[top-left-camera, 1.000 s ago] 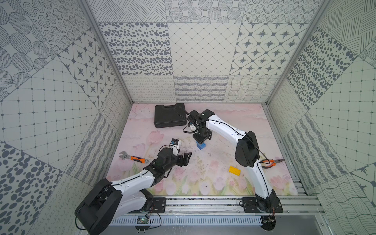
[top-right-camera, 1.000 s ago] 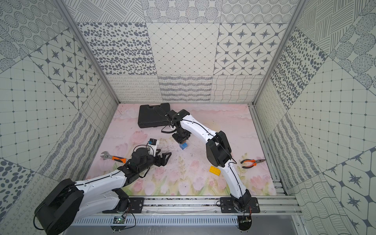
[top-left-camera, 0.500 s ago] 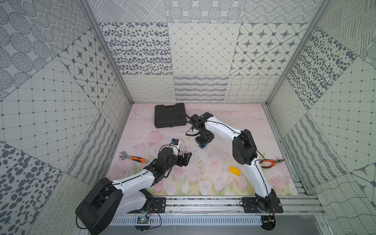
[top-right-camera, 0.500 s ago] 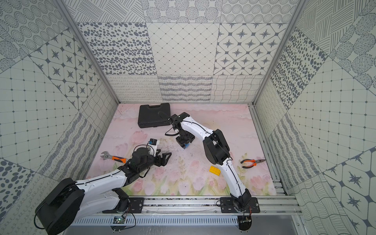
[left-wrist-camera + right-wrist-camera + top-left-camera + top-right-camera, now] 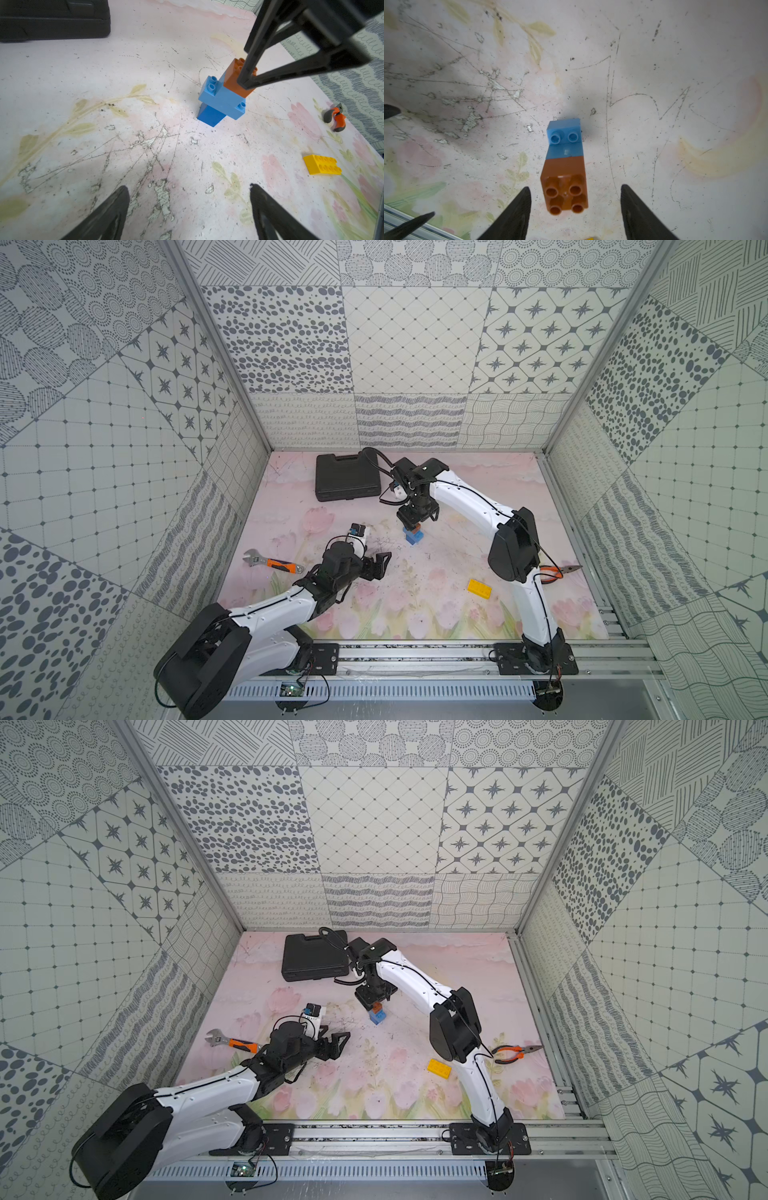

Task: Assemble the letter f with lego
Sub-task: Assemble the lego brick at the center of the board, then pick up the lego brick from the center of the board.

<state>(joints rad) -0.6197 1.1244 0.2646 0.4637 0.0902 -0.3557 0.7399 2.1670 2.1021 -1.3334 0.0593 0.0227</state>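
As the right gripper [image 5: 575, 187] let go, its jaws stood clear on either side of the brown brick [image 5: 563, 170], seated atop the blue stack [image 5: 221, 101] on the mat [image 5: 83, 72]. Only the yellow brick [image 5: 321, 165], lying well apart, seemed left to add. The left gripper [image 5: 188, 186] hung open and empty. The stack stood where it had a second before.

The brick stack [image 5: 413, 536] is flanked by the right gripper [image 5: 575, 187], its jaws parted, a gap seen each side. Bare mat [image 5: 436, 568] is seen between it and the yellow brick [image 5: 479, 588].
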